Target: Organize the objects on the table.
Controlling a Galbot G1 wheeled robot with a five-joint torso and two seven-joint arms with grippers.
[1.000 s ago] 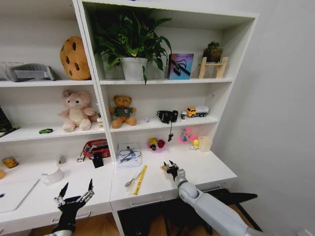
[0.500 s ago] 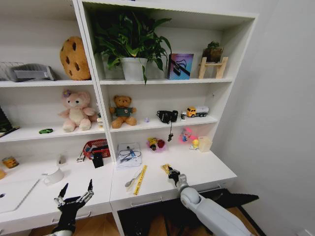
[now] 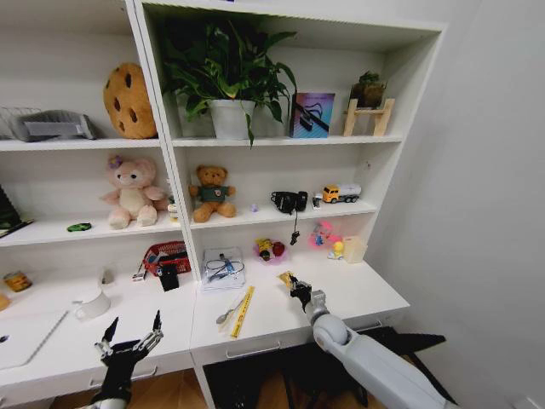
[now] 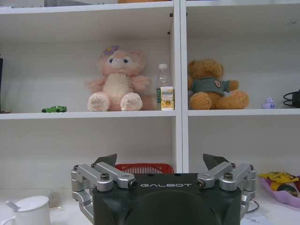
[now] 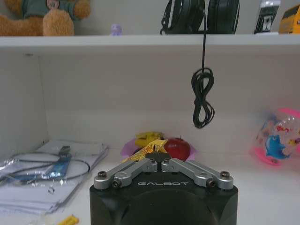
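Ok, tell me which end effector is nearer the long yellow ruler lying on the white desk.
The right end effector is nearer, just to the robot's right of the long yellow ruler, shut on a small gold wrapper. The left end effector, open, hovers farther off at the desk's front edge.

The word "GALBOT" stands in pale capitals on the black housing of the left gripper (image 4: 164, 164), between the two metal finger mounts. The same word "GALBOT" stands on the black housing of the right gripper (image 5: 158, 158), just below its fingers. The small bottle (image 4: 166, 89) on the shelf between the pink plush and the brown bear carries a yellow and green label, but its print is too small to read.
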